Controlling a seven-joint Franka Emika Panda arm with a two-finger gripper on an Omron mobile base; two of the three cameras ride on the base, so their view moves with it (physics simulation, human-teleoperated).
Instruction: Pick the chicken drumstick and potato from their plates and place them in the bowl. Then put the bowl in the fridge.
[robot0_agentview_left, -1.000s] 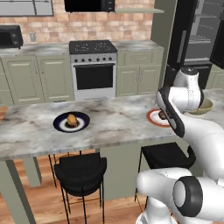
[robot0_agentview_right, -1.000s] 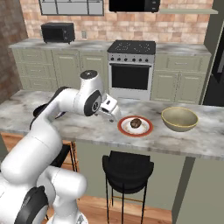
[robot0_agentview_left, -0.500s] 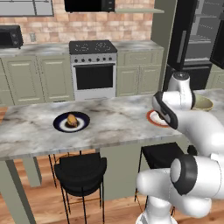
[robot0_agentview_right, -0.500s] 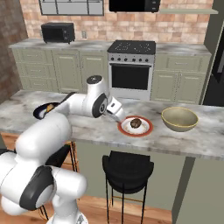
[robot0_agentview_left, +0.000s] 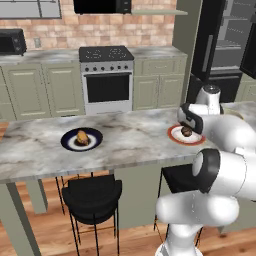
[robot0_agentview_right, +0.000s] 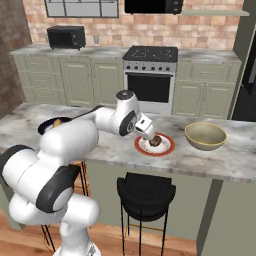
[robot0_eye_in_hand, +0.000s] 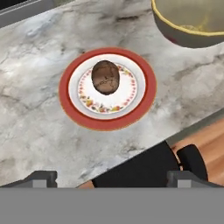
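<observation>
Early in the job, by the look of it — first pick under way, nothing in the bowl (robot0_agentview_right: 205, 135) yet as far as can be seen. Pincer (robot0_agentview_right: 148, 130) released, jaws standing wide and holding nothing, hanging above the near edge of the red-rimmed plate (robot0_eye_in_hand: 145, 101) and looking down on it. Potato (robot0_eye_in_hand: 105, 77) lying brown and oval on the white middle of that plate, a little off centre, apart from the finger tips (robot0_eye_in_hand: 42, 178) seen at the bottom of the hand view. Drumstick (robot0_agentview_left: 81, 137) resting on the navy plate (robot0_agentview_left: 95, 143) well off along the marble table (robot0_agentview_left: 135, 135), untouched. Bowl standing just beyond the red-rimmed plate on the same table, near but not touching it. Fridge (robot0_agentview_left: 222, 45) tall and black behind the far end of the table, door seemingly open with grey shelves showing. Next move, most likely: centre over the potato, come straight down with jaws straddling its narrower width, then close — a rounded thing, so probably apt to roll or slip if caught off centre. Hard to make out: the pincer itself in the left base view, largely masked by the arm's own white links; bowl cut off at the top edge of the hand view, its bottom unseen; black stool (robot0_eye_in_hand: 144, 173) below the table edge only partly in view.
</observation>
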